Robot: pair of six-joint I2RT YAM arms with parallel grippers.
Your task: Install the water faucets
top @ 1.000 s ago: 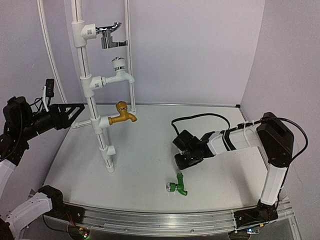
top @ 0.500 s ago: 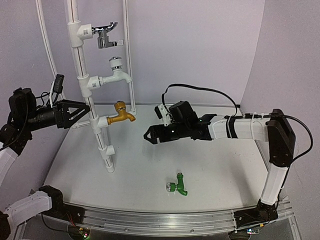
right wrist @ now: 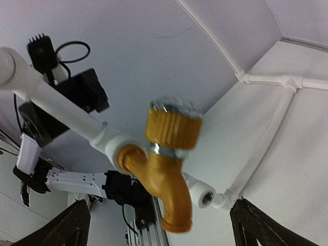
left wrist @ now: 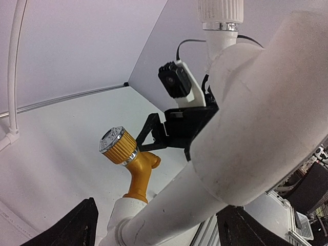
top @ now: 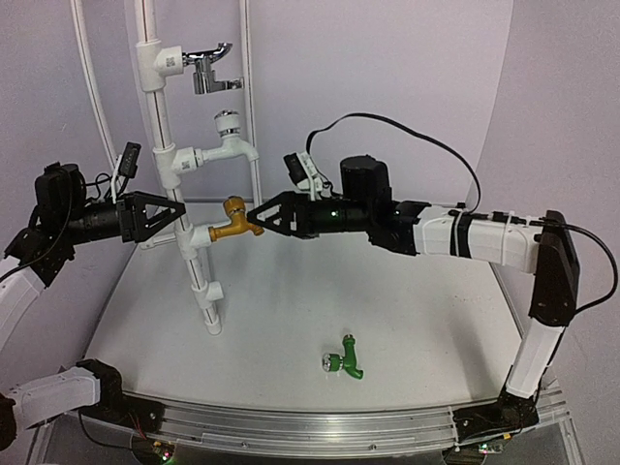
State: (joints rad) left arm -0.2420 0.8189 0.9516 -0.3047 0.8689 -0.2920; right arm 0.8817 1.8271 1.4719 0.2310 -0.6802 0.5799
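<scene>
The green water faucet [top: 343,356] lies on its side on the white table, near the front middle, with no gripper near it. My right gripper [top: 254,217] is raised well above it and reaches left. It is open, its fingers wide on either side of the brass-yellow tap [right wrist: 164,174], touching nothing. My left gripper [top: 177,212] straddles the white pipe stand [top: 199,271] from the left, just behind that brass tap [left wrist: 136,169]. Its jaws are open around the pipe [left wrist: 215,154], and a gap shows at one finger.
The stand also carries a white tap [top: 228,147] and a chrome tap [top: 208,70] higher up. An empty threaded fitting [top: 211,291] sits below the brass tap. Thin white tubes [top: 250,116] stand behind, and purple walls close in the back and right.
My right gripper rose from the table near the green faucet, swung left to the brass tap and opened. My left gripper moved right until it was around the pipe.
</scene>
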